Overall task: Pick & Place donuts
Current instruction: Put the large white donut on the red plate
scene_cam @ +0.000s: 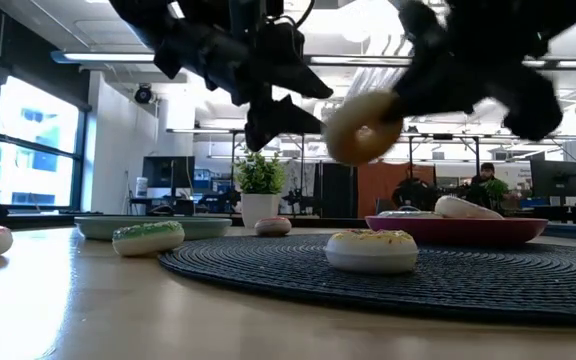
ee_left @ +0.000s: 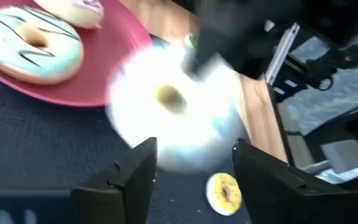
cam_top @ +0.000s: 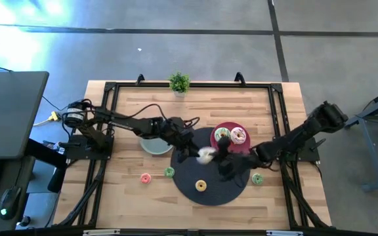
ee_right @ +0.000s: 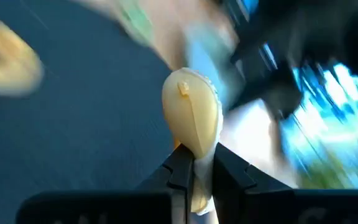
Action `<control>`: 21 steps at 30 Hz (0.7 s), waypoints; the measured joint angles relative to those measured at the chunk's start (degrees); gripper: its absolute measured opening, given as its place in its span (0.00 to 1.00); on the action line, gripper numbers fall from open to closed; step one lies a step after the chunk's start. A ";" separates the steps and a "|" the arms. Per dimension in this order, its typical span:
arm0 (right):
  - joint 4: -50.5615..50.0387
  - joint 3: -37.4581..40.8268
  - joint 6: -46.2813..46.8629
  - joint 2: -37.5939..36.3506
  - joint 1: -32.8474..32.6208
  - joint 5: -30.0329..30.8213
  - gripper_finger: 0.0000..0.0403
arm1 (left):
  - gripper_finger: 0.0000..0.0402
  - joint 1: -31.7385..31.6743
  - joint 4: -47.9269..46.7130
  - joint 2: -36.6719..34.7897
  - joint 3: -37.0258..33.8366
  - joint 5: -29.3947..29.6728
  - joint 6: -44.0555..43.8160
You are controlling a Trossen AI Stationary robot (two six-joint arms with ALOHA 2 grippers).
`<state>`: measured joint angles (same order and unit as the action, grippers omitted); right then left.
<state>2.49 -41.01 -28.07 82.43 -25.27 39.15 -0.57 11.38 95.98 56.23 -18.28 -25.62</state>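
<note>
A large white-cream donut (cam_top: 206, 154) hangs in the air over the black round mat (cam_top: 218, 191), between my two grippers. My right gripper (ee_right: 194, 163) is shut on it. My left gripper (ee_left: 194, 149) is open and faces the donut (ee_left: 173, 106) from the table's left, its fingers just short of it. I see no touch there. Two more large donuts, one pale mint with dark stripes (ee_left: 33, 43) and one white with pink (cam_top: 239, 136) stripes, lie on the red plate (cam_top: 228, 145). Small donuts lie flat: yellow (cam_top: 201, 185) on the mat, pink (cam_top: 145, 177) and two green (cam_top: 168, 172) (cam_top: 257, 178) on the wood. My right gripper pinches the cream donut by its rim (ee_right: 197, 149) between the two fingers, coming slanting down from the table's right. The donut stands on edge beyond the fingertips. It is lifted clear above the mat (scene_cam: 363, 128).
A grey-green plate (cam_top: 153, 147) sits under the left arm, left of the mat. A small potted plant (cam_top: 179, 83) stands at the far edge. A black frame (cam_top: 277, 111) runs around the tabletop. The near left wood holds only the small donuts.
</note>
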 joint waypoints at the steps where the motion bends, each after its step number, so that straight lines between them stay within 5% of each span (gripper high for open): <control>1: -4.26 0.00 4.06 -0.20 -0.66 5.38 0.07 | 0.51 -0.27 0.00 0.00 0.00 0.16 0.48; 4: -17.18 0.00 20.75 -0.37 -1.88 12.45 0.03 | 0.52 -0.70 -0.13 0.00 0.00 0.62 1.73; 9: -30.41 0.02 38.41 -0.26 -2.99 4.59 0.04 | 0.52 -0.56 -0.44 0.00 0.00 1.72 3.38; 14: -34.34 0.02 41.11 -0.26 -3.17 5.08 0.06 | 0.52 -0.56 -0.44 0.00 0.00 1.56 3.49; 21: -32.78 1.99 41.14 -0.24 -0.54 -3.36 0.08 | 0.52 -0.56 -0.42 0.00 0.00 1.93 3.49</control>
<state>-30.29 -39.02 13.07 82.19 -25.81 35.78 -1.13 10.96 95.98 56.23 -16.35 -22.13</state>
